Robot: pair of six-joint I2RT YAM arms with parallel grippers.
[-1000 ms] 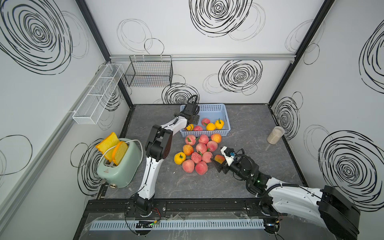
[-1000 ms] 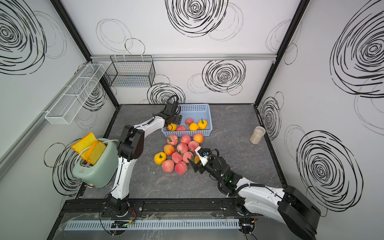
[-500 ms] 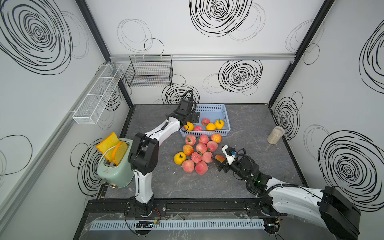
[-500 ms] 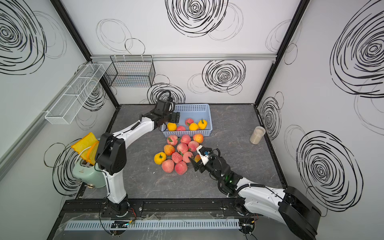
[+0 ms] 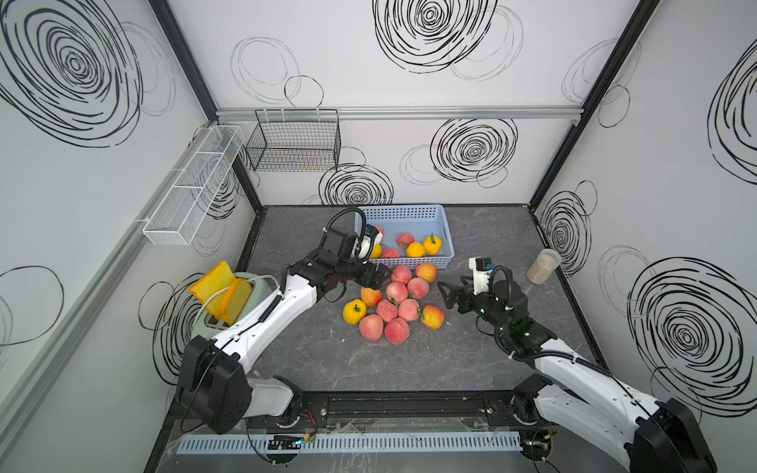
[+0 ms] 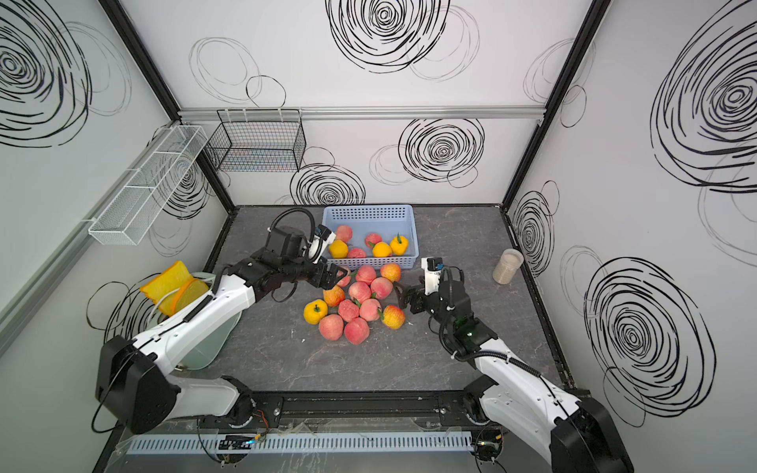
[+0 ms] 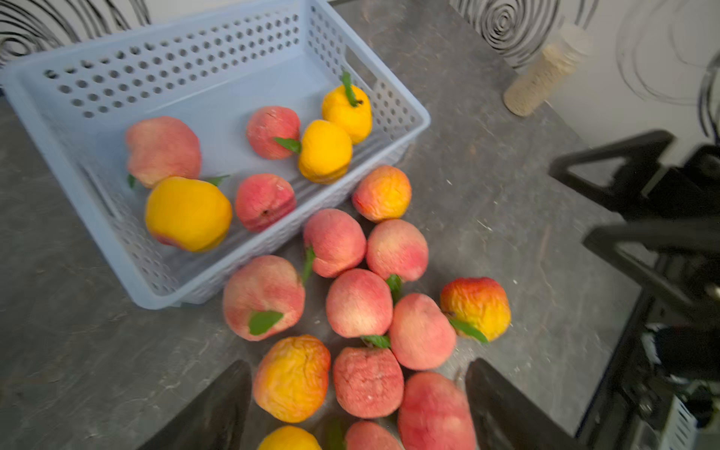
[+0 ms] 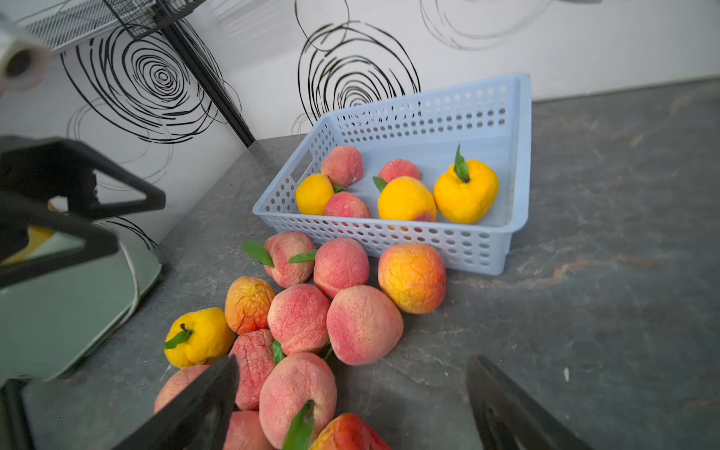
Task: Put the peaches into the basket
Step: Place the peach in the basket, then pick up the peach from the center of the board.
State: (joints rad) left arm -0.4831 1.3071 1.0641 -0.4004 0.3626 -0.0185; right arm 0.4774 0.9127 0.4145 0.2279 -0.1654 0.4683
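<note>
The light blue basket (image 5: 403, 211) (image 8: 389, 233) stands at the back of the table and holds several peaches (image 5: 415, 249) (image 7: 187, 212), pink and yellow. A pile of several more peaches (image 5: 396, 305) (image 6: 359, 305) lies on the table just in front of it. My left gripper (image 5: 379, 276) (image 7: 358, 393) hovers open over the pile's left side, with nothing gripped between its fingers (image 7: 218, 409). My right gripper (image 5: 444, 293) (image 8: 350, 389) stands open at the pile's right edge, just beside a red-orange peach (image 5: 432, 317), and is empty.
A mint green toaster (image 5: 245, 286) with toy bread slices stands at the table's left edge. A jar of grains (image 5: 542, 266) stands near the right wall. A black wire basket (image 5: 293, 143) and a white mesh rack (image 5: 192, 188) hang on the walls.
My left gripper swung back from the basket over the pile. My right gripper opened wider and drew back to the right of the red-orange peach.
</note>
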